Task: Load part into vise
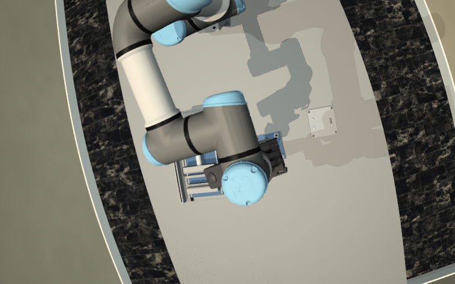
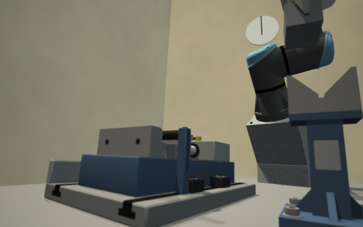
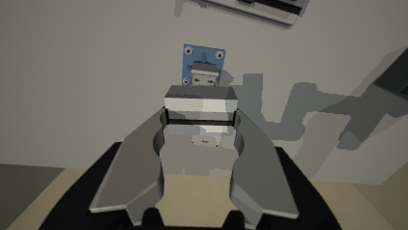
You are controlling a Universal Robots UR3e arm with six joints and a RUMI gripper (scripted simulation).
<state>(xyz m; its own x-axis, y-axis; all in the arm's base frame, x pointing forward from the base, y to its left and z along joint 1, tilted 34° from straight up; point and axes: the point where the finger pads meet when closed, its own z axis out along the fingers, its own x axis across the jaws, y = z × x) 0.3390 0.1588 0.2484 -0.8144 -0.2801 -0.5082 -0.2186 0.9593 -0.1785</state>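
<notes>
My gripper (image 3: 201, 108) is shut on the grey part (image 3: 201, 104) (image 2: 303, 35), its jaws at the part's two ends in the wrist view. A dark line crosses the part; I cannot tell which way the slot faces. The part hangs above the V-block (image 2: 302, 99) (image 3: 205, 74), touching nothing below. The vise stands open left of the V-block in the exterior view, with its fixed jaw (image 2: 120, 140) (image 1: 204, 191) nearest that camera and its moving jaw (image 1: 193, 170) on the cylinder's rod (image 1: 198, 160). The work stop (image 2: 170, 135) is a black rod on a blue post. The arm hides the fingers in the top view.
The infeed plate (image 1: 322, 130) (image 3: 198, 141) holds no part, right of the arm in the top view. The V-block stands on a tall blue post (image 2: 328, 180). The blue stop post (image 2: 183, 163) rises beside the vise. The wrist covers part of the vise in the top view.
</notes>
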